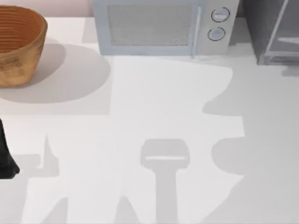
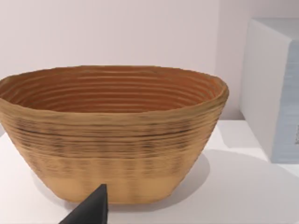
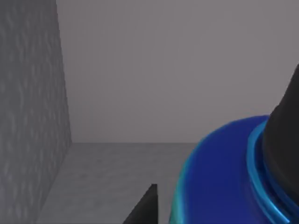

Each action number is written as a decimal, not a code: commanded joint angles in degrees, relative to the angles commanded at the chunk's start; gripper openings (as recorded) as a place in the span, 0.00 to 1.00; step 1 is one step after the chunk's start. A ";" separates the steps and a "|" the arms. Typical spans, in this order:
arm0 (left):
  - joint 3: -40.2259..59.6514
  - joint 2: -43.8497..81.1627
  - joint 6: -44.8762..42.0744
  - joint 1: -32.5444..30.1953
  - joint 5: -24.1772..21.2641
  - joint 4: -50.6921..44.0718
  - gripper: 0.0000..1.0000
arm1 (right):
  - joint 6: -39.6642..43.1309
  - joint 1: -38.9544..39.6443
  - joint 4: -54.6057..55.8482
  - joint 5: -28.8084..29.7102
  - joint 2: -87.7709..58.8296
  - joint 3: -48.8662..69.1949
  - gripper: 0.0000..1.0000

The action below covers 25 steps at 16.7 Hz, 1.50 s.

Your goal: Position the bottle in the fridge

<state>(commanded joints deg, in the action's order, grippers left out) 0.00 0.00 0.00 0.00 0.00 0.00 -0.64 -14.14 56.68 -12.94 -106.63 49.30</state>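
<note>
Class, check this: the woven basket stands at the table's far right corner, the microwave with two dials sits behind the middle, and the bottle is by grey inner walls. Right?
One slip: the woven basket stands at the table's far left corner, as the top view shows. The microwave and the bottle by grey inner walls are as stated.

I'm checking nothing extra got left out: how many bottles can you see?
1. The bottle sits close before the right wrist camera, inside a dark grey enclosure that looks like the fridge interior. Others could be hidden out of view.
</note>
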 joint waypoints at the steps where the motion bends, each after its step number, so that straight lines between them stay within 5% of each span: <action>1: 0.00 0.00 0.00 0.00 0.00 0.00 1.00 | -0.04 -0.48 2.08 -0.51 -3.86 1.81 0.01; 14: 0.00 0.00 0.00 0.00 0.00 0.00 1.00 | -0.34 -1.37 6.83 -1.63 -15.69 8.95 0.01; 25: 0.00 0.00 0.00 0.00 0.00 0.00 1.00 | -0.17 1.28 -5.97 1.07 -29.43 35.70 0.01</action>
<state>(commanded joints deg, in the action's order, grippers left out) 0.00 0.00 0.00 0.00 0.00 0.00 -0.80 -12.86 50.71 -11.88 -136.06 85.00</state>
